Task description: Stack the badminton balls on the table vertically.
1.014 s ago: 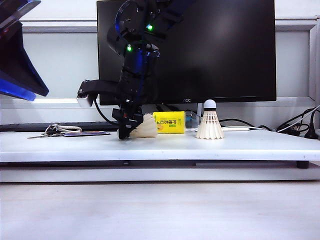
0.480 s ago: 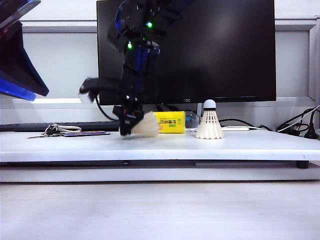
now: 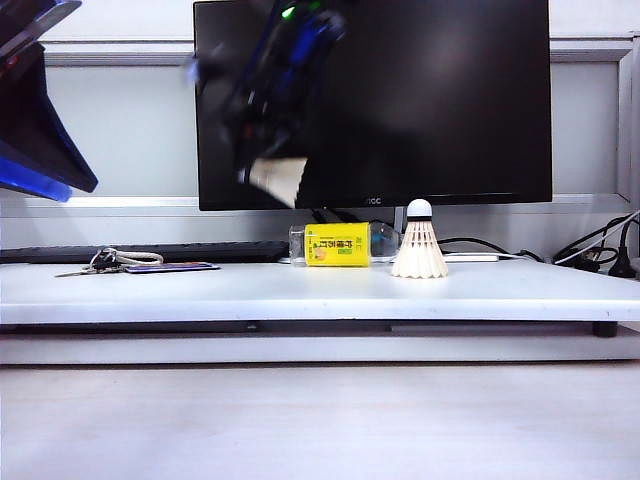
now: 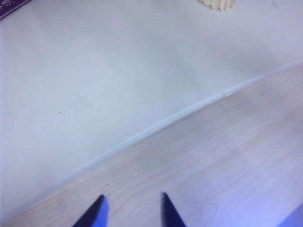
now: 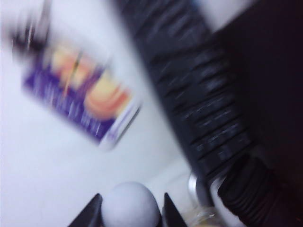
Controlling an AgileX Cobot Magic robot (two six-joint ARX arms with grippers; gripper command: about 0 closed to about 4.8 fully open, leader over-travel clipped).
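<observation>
One badminton ball (image 3: 419,245) stands upright on the white table (image 3: 300,290), cork tip up; its skirt edge (image 4: 218,4) also shows in the left wrist view. The other badminton ball (image 3: 278,180) hangs blurred in front of the monitor, well above the table. My right gripper (image 3: 255,170) is shut on it; in the right wrist view its white cork tip (image 5: 130,208) sits between the right gripper's (image 5: 131,196) fingers. My left gripper (image 4: 132,201) is open with nothing in it, over the wooden surface beside the table's edge (image 4: 156,125).
A yellow-labelled bottle (image 3: 338,245) lies behind, left of the standing ball. Keys and a purple card (image 3: 130,264) lie at the table's left. A black monitor (image 3: 450,100), a keyboard (image 5: 199,94) and cables (image 3: 590,250) stand at the back.
My right gripper has lifted its badminton ball off the table, up in front of the monitor, turning as it rose. The standing ball and the left gripper have not moved.
</observation>
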